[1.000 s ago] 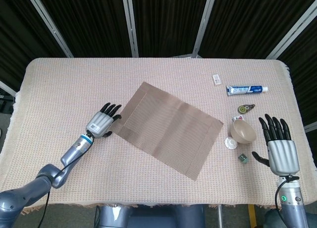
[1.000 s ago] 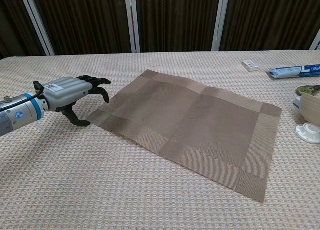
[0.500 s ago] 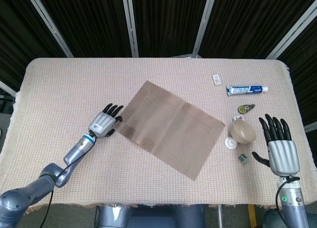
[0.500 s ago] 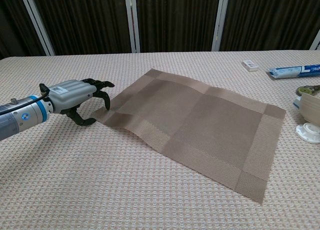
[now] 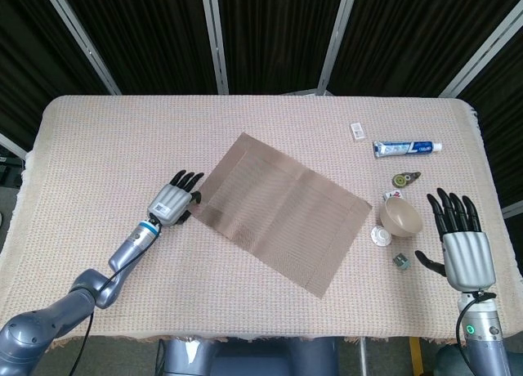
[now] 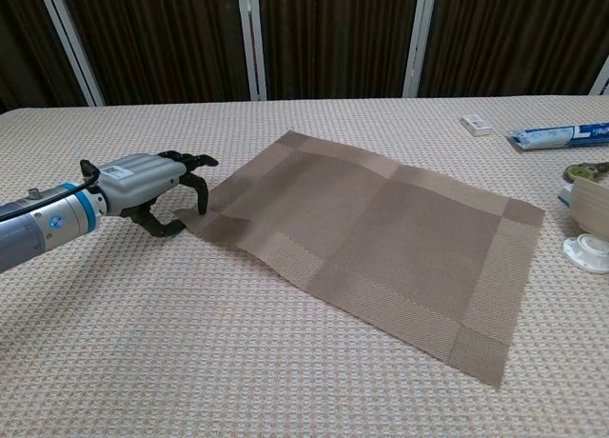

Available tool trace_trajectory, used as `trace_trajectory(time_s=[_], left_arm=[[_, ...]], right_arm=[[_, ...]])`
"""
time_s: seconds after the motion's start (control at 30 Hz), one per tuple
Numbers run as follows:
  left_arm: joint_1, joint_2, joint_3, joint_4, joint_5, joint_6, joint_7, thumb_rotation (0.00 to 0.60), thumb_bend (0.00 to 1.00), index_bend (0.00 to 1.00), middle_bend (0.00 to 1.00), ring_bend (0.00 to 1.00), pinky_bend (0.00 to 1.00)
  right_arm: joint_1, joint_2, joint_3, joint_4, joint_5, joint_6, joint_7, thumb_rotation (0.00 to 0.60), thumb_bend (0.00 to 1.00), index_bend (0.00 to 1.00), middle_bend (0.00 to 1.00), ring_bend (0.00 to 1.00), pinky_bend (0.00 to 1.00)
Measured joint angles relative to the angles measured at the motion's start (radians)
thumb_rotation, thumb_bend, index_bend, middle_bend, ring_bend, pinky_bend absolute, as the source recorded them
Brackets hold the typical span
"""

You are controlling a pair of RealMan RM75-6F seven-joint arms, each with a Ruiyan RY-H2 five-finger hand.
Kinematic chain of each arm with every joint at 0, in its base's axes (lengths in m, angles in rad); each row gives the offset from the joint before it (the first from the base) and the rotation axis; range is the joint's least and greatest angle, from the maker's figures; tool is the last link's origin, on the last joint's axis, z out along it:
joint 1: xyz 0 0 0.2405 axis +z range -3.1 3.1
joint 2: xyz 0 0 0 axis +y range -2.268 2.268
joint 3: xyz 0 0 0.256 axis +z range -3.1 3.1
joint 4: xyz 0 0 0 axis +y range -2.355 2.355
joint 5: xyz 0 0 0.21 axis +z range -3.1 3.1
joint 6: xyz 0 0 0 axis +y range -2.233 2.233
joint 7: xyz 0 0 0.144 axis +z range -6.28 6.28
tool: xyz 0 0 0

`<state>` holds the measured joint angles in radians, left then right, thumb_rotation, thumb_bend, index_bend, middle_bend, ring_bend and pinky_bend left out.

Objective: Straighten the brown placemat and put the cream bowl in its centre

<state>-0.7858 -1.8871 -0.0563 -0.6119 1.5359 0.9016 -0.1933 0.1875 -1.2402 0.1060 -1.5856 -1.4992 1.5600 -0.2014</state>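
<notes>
We judge step 1, straightening the placemat (image 5: 282,210), is in hand: it lies skewed mid-frame, and our left hand (image 5: 173,201) curls onto its left corner, seemingly pinching it. Next we need to turn it square. Our right hand (image 5: 462,243) waits spread and empty, lower right, just beside the bowl (image 5: 400,216).

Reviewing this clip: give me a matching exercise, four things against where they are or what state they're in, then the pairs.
Things:
1. placemat
2. bowl
3. toothpaste tube
4. left hand

Places or states:
A. beyond the bowl, near the table's far edge
B. at the mat's left corner, fingers curled at its edge
C. lying askew on the tablecloth
D. off the mat, to the left of the right hand

Pairs: 1-C, 2-D, 3-A, 4-B
</notes>
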Motion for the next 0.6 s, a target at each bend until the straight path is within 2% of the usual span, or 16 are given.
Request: trace_trajectory(time_s=[0.6], left_arm=[[0.006, -0.003, 0.003, -0.025, -0.008, 0.041, -0.006, 0.6, 0.48, 0.61, 0.0, 0.0, 0.0]], right_arm=[[-0.009, 0.007, 0.004, -0.009, -0.021, 0.002, 0.009, 0.6, 0.0, 0.0, 0.0, 0.0, 0.0]])
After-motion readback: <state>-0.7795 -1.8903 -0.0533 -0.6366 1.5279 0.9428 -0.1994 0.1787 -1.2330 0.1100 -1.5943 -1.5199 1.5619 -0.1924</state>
